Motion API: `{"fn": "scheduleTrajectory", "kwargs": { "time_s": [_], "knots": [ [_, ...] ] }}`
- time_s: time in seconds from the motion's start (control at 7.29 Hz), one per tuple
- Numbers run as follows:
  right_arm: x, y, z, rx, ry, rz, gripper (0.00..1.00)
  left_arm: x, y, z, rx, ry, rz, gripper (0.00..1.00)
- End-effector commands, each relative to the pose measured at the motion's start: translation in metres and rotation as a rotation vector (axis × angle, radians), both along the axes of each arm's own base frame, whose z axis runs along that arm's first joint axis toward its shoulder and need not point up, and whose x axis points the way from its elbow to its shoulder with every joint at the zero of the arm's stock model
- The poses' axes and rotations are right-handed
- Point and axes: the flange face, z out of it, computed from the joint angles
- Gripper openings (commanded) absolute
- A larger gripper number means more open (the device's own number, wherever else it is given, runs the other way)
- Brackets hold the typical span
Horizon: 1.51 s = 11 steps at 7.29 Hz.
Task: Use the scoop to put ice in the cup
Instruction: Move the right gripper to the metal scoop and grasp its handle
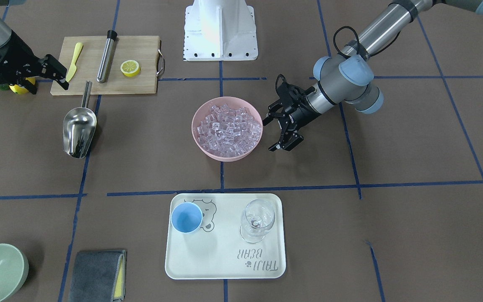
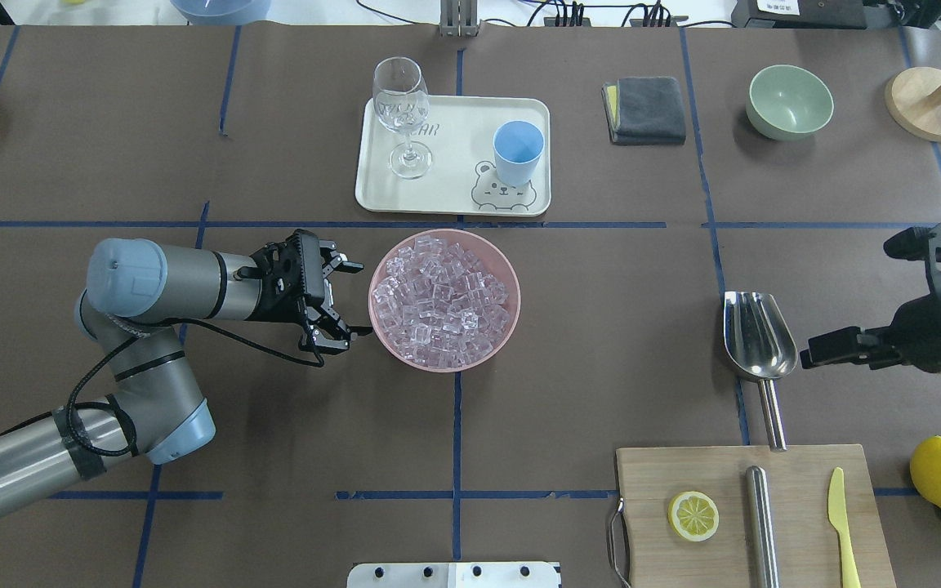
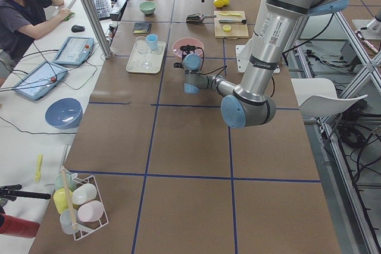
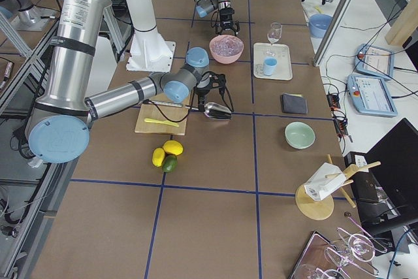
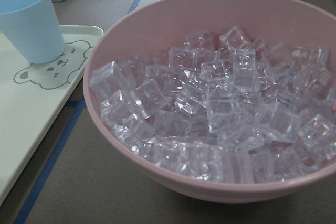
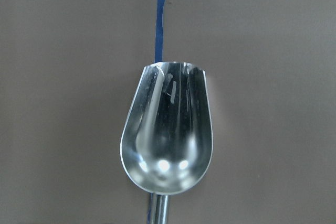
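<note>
The ice (image 2: 442, 298) fills a pink bowl (image 2: 511, 282) at mid-table and fills most of the left wrist view (image 5: 220, 108). My left gripper (image 2: 340, 298) is open just off the bowl's left rim, holding nothing. The light blue cup (image 2: 517, 152) stands upright on a cream tray (image 2: 454, 192) beyond the bowl. The steel scoop (image 2: 758, 335) lies flat on the table, trough up, its handle pointing at the cutting board. My right gripper (image 2: 854, 298) hangs open just to its right, apart from it. The right wrist view shows the scoop (image 6: 168, 140) from above.
A wine glass (image 2: 401, 106) shares the tray. The wooden cutting board (image 2: 797, 531) carries a lemon slice (image 2: 693, 515), a steel cylinder (image 2: 760, 527) and a yellow knife (image 2: 842, 523). Lemons (image 2: 940, 474), a green bowl (image 2: 789, 102), a grey cloth (image 2: 646, 110) and a wooden stand (image 2: 928, 102) lie to the right.
</note>
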Motion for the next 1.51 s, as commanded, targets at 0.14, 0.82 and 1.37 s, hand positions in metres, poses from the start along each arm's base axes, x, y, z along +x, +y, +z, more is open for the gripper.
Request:
{"fn": "scheduleTrajectory", "kwargs": {
  "time_s": [0.14, 0.82, 1.37],
  "knots": [
    [-0.08, 0.059, 0.008, -0.009, 0.091, 0.022, 0.99, 0.001, 0.0, -0.001, 0.0, 0.001, 0.001, 1.0],
    [-0.094, 0.065, 0.026, -0.012, 0.13, 0.01, 0.71, 0.0, 0.0, -0.003, 0.003, 0.004, 0.0, 1.0],
    [-0.11, 0.063, 0.022, -0.013, 0.121, -0.004, 0.54, 0.0, 0.0, -0.002, 0.002, 0.003, 0.0, 1.0]
  ]
}}
